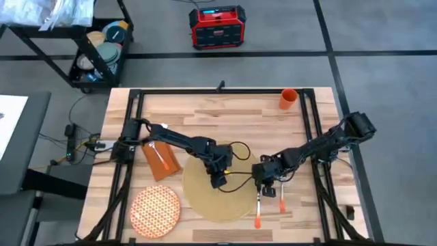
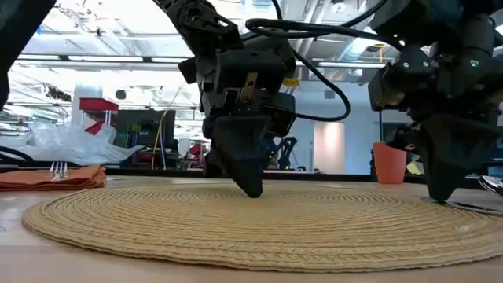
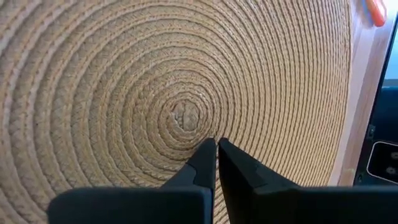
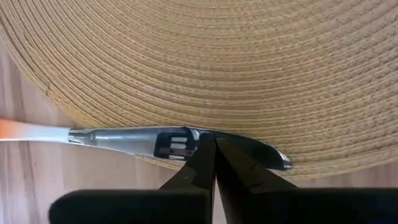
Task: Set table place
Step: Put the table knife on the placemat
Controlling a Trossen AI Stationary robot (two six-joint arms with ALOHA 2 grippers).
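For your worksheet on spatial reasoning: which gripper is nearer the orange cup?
Right. The right gripper sits at the placemat's edge, below the cup; the left gripper is farther, over the placemat's middle.

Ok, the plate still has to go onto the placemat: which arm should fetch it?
Left, probably. The plate lies at the near left corner of the table, on the left arm's side. The left gripper rests shut on the placemat, holding nothing. The right gripper is down at the knife.

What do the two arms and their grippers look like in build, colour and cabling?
Both are dark, slim, jointed arms. The left gripper hangs from a boxy black head bearing a small brass-coloured plate and tapers to a point. Black cables loop over it. The right gripper tapers likewise. Each wrist view shows two matte black wedge fingers.
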